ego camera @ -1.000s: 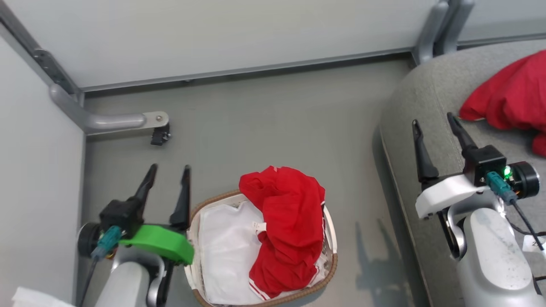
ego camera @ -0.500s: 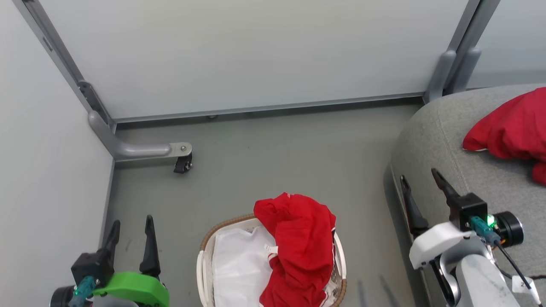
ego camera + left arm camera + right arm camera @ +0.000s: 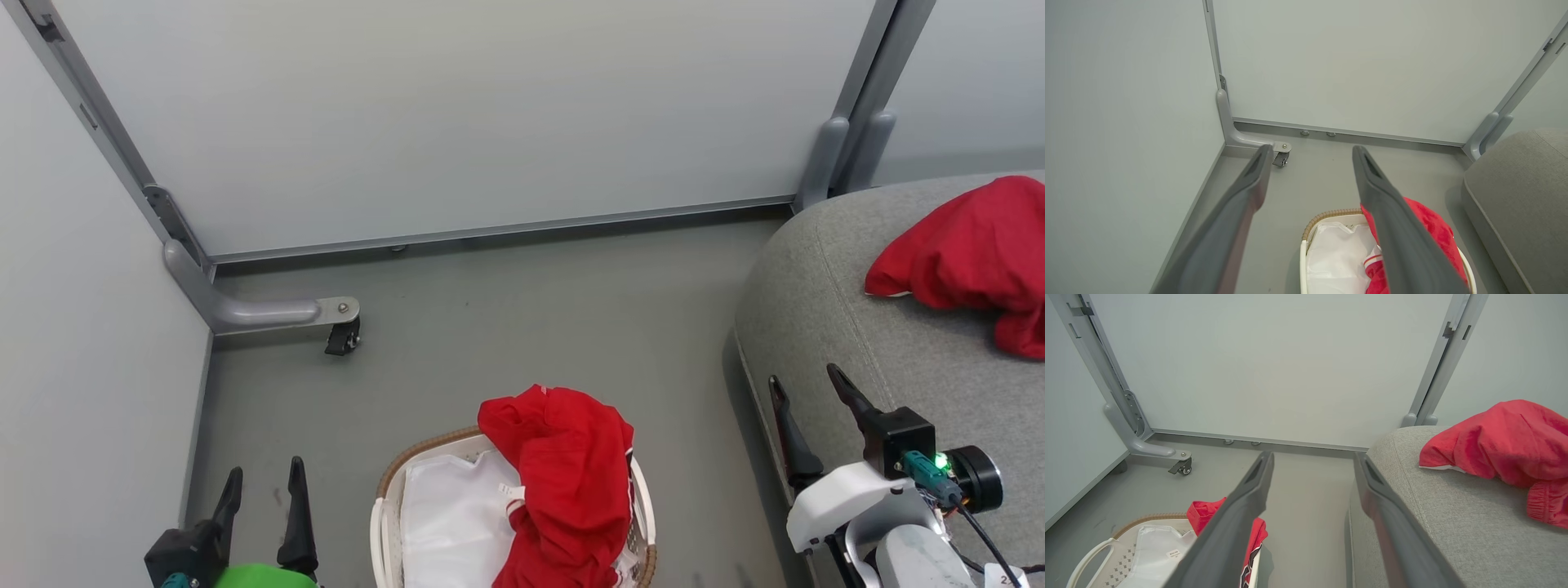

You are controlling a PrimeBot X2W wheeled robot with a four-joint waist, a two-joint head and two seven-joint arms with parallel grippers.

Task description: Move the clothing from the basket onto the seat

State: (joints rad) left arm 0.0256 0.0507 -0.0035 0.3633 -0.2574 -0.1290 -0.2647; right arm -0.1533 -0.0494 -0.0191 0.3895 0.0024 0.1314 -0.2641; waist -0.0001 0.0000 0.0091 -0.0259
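Red clothing (image 3: 563,482) heaped in the basket (image 3: 378,527) – soft, crumpled, on its right half over the white cloth liner (image 3: 449,523). Now the left gripper (image 3: 266,467), just left of the basket: fingers spread, empty, clear of the fabric. To the basket's right, the right gripper (image 3: 802,375) – also spread & empty, at the rounded edge of the grey upholstered seat (image 3: 824,286). Another red garment (image 3: 963,261) lies on the seat, well right of the basket. Basket's oval, perforated white plastic w/ woven brown rim.

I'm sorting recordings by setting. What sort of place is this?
Probably a staged home corner inside a lab booth, not a real living room: pale partition panels on grey frames with a caster, a plain grey floor, and a sofa seat beside a laundry basket.
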